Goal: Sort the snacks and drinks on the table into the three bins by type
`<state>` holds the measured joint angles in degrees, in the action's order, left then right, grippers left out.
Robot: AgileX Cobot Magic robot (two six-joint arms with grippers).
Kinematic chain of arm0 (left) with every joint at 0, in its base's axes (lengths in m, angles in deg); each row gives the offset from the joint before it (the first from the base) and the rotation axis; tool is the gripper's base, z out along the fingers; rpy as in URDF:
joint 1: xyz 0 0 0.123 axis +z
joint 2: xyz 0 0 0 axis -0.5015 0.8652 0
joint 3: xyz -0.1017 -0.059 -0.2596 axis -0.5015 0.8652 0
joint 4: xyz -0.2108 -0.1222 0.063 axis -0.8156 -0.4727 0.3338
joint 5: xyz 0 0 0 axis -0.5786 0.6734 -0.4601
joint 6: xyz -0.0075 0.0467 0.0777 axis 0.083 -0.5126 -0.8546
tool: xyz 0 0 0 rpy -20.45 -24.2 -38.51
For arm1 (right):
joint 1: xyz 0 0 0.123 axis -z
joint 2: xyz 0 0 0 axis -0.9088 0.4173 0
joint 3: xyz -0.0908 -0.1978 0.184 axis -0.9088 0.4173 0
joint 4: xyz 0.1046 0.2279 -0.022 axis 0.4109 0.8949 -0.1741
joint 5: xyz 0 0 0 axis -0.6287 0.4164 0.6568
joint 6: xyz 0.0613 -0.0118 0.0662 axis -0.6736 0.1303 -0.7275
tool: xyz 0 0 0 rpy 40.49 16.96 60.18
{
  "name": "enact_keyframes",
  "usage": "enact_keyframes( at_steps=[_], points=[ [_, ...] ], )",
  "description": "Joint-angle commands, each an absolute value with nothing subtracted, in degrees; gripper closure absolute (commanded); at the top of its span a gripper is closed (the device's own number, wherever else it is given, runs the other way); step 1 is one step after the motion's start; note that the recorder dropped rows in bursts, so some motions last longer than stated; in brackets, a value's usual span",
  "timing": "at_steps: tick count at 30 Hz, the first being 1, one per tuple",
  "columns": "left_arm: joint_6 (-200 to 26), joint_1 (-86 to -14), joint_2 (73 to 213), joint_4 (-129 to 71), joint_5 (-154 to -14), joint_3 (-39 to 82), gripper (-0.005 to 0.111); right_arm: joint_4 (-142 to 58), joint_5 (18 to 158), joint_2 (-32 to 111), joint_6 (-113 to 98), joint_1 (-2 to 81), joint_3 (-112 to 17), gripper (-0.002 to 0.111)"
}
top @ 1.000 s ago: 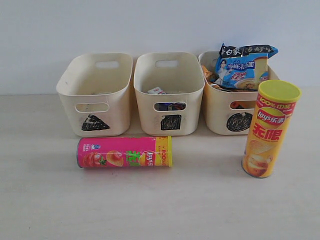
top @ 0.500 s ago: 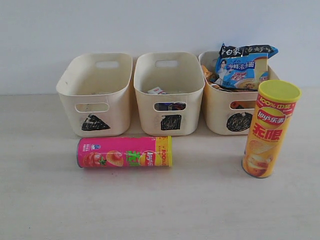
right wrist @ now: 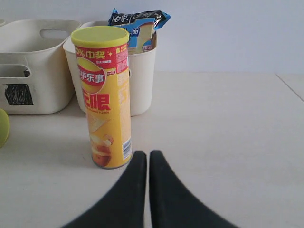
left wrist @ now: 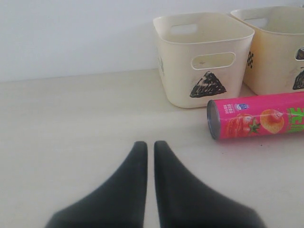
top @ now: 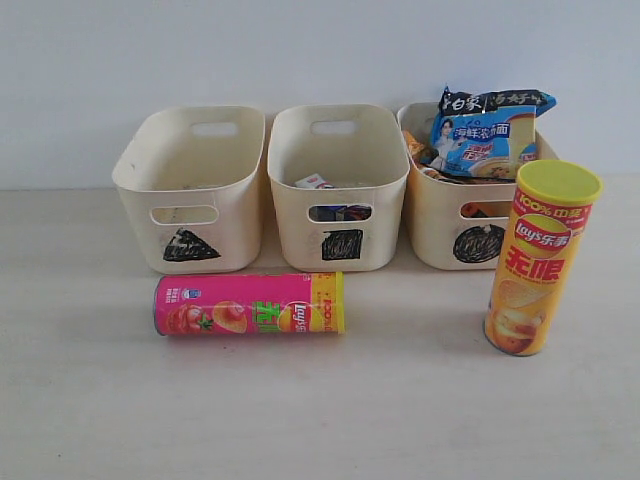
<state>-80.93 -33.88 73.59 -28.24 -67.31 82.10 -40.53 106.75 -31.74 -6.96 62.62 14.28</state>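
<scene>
At the left gripper [left wrist: 146, 143]: black fingers pressed together, clamped on nothing, well above the pale table [top: 320, 420]. At the right gripper [right wrist: 144, 153]: likewise closed, holding nothing.

Ahead of the left gripper and off to one side, near but not touching: pink cardboard chip tube [left wrist: 259, 121], lying on its side. Long axis across the table, parallel to the row of bins, silver base end turned toward the left arm's side. Just behind it, cream plastic bin with a scribbled black triangle [left wrist: 175, 71]. Clearly nearer to the left arm than to the right.

Close ahead of the right gripper: orange-yellow chip tube with yellow lid [right wrist: 102, 95], standing upright, long axis vertical, in front of the cream bin with a black circle [top: 430, 235]. Nearer to the right arm.

Between those two bins: cream bin with a black square [top: 290, 225], with small things inside, mostly hidden. In the circle bin: blue-black crinkly noodle packet [top: 485, 130], sticking up above the rim.

Readable: "Lay's" logo on both tubes; "100% 中奖" and "无限" on the yellow one; "白家" on the noodle packet. Finer print too small to read.
</scene>
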Motion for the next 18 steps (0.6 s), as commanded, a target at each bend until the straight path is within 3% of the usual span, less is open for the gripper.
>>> enact_keyframes(
  at_steps=[1, 18],
  points=[
    [-80.6, -33.7, 73.4, -28.2, -67.5, 82.1, 0.102, -40.9, 103.5, -32.0, -7.0, 63.0, 17.1, 0.108],
    [-80.6, -33.7, 73.4, -28.2, -67.6, 82.1, 0.102, -40.9, 106.8, -32.4, -7.7, 63.0, 17.4, 0.108]
  ],
)
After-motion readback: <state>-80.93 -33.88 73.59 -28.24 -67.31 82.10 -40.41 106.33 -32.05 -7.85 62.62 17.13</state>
